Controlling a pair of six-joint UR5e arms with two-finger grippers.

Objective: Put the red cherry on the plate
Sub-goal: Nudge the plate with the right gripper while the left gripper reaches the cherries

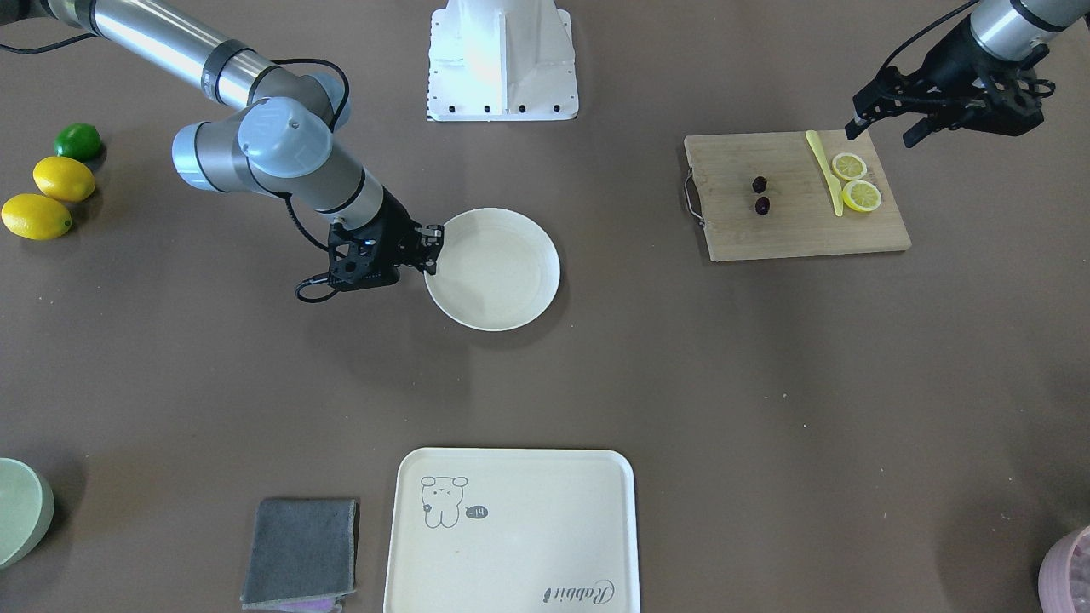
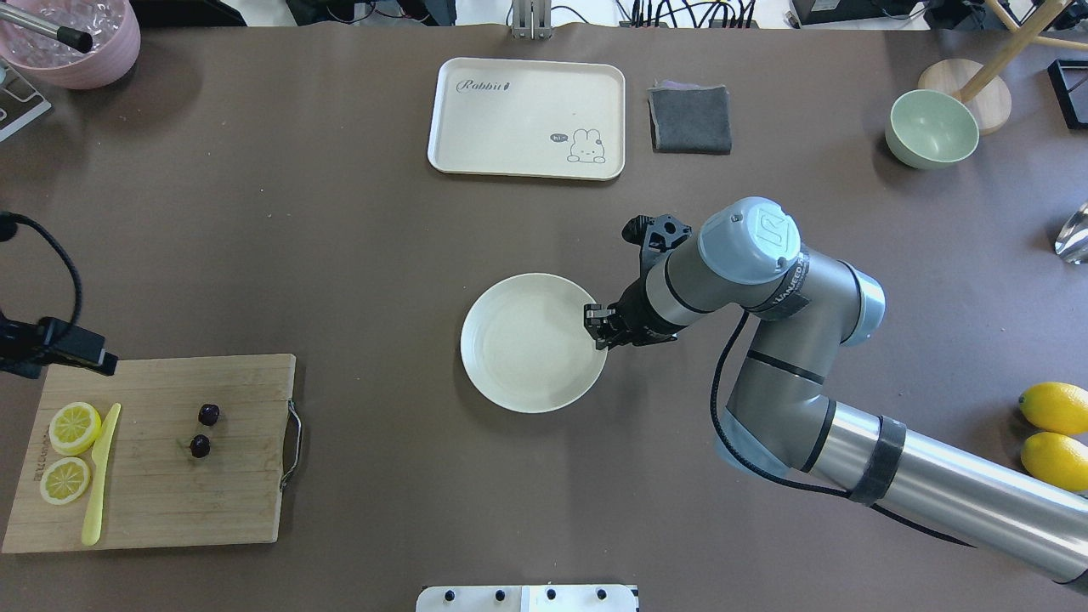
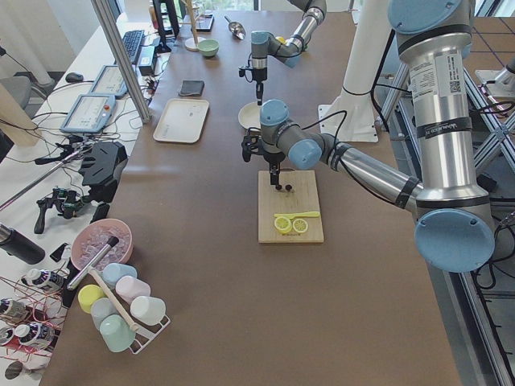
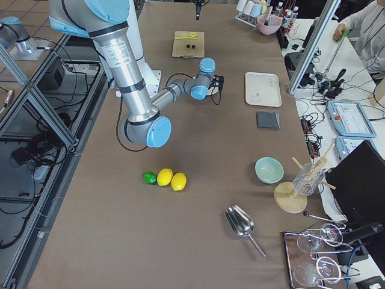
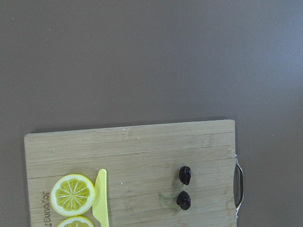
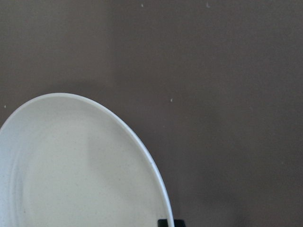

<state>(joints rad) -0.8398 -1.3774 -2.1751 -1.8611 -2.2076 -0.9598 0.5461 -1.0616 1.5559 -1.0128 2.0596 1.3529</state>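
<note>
The red cherry (image 1: 759, 184), two tiny dark fruits on a thin green stem, lies on the wooden cutting board (image 1: 792, 230); the left wrist view shows the cherry (image 5: 184, 175) near the board's handle end. My left gripper (image 1: 883, 132) hovers open beyond the board's corner by the lemon slices, well apart from the cherry. The round cream plate (image 1: 502, 272) is being moved mid-table with nothing on it. My right gripper (image 1: 431, 251) is shut on the plate's rim, and a dark fingertip (image 6: 165, 222) shows at that rim in the right wrist view.
On the board also lie two lemon slices (image 1: 856, 180) and a yellow knife (image 1: 824, 170). A cream tray (image 1: 511, 528) and grey cloth (image 1: 302, 552) lie opposite the robot. A green bowl (image 1: 17, 511), lemons (image 1: 51, 196) and a lime (image 1: 78, 140) lie on the robot's right.
</note>
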